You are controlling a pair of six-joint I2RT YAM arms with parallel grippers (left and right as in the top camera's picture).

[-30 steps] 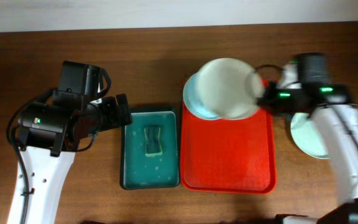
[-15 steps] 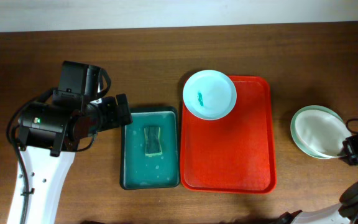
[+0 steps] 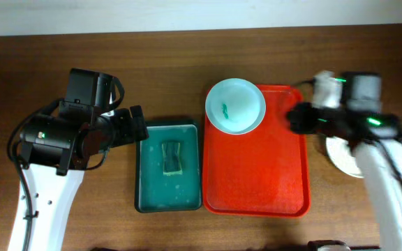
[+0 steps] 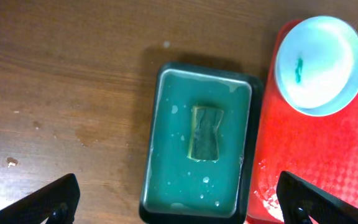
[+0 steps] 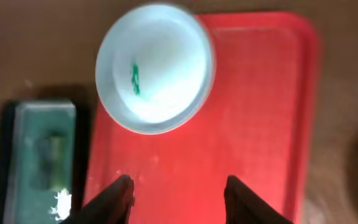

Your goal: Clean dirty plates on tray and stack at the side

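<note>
Trouble seen from overhead starts with position. The round pale-blue plate with a teal smear [image 3: 235, 105] sits at the far left corner of the large red rectangular plastic tray [image 3: 257, 174] with its edge overhanging the rim, so a careless nudge could tip it onto the wooden desk [image 3: 166, 63]. The blurred right arm [image 3: 354, 122] crosses the stack of white plates [image 3: 339, 159] beside the red tray and could knock it.

In the left wrist view, the left gripper [image 4: 179, 183] hangs wide apart and empty above the small dark teal tray [image 4: 166, 124], which holds a green sponge [image 4: 205, 132]. A soaked sponge may drip once it is lifted.

In the right wrist view, the right gripper [image 5: 179, 186] is spread and empty over bare red tray, short of the plate. A pinch on that thin, slick rim may slip.
</note>
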